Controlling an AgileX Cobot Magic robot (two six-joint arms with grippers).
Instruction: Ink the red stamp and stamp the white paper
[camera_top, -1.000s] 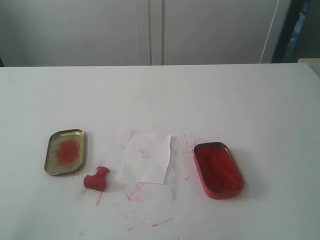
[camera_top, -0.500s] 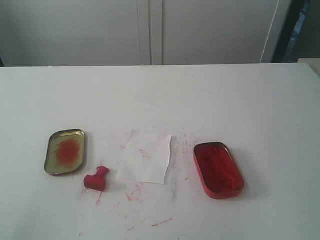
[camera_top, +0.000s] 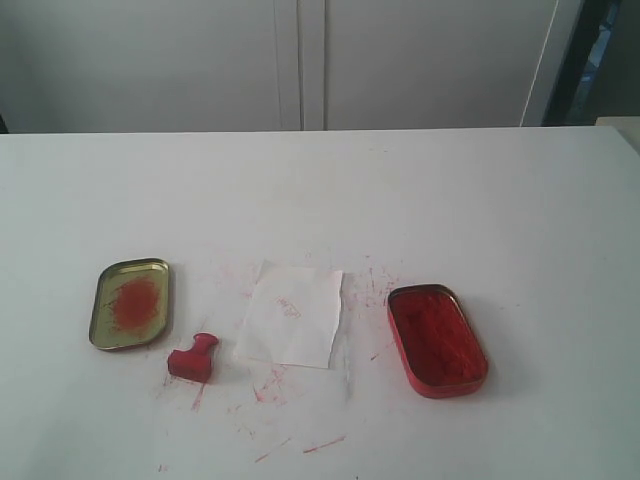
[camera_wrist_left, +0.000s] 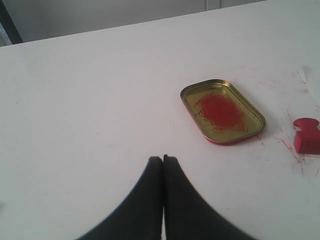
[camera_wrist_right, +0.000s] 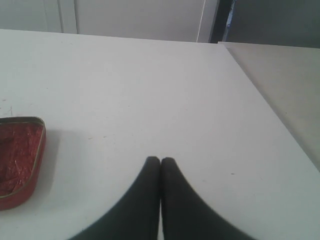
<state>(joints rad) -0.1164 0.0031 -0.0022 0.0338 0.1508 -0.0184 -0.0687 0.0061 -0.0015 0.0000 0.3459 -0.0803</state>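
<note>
The small red stamp (camera_top: 194, 357) lies on its side on the white table, between the gold tin (camera_top: 130, 303) and the white paper (camera_top: 290, 313); it also shows at the edge of the left wrist view (camera_wrist_left: 307, 135). The paper lies flat with faint red marks. To its right sits the red ink-filled tin (camera_top: 436, 338), partly seen in the right wrist view (camera_wrist_right: 19, 157). Neither arm appears in the exterior view. My left gripper (camera_wrist_left: 163, 158) is shut and empty, over bare table apart from the gold tin (camera_wrist_left: 222, 110). My right gripper (camera_wrist_right: 160, 160) is shut and empty, beside the red tin.
Red ink smears (camera_top: 322, 443) streak the table around the paper and stamp. The table's right edge (camera_wrist_right: 260, 100) runs close to the right gripper. Grey cabinet doors (camera_top: 300, 60) stand behind the table.
</note>
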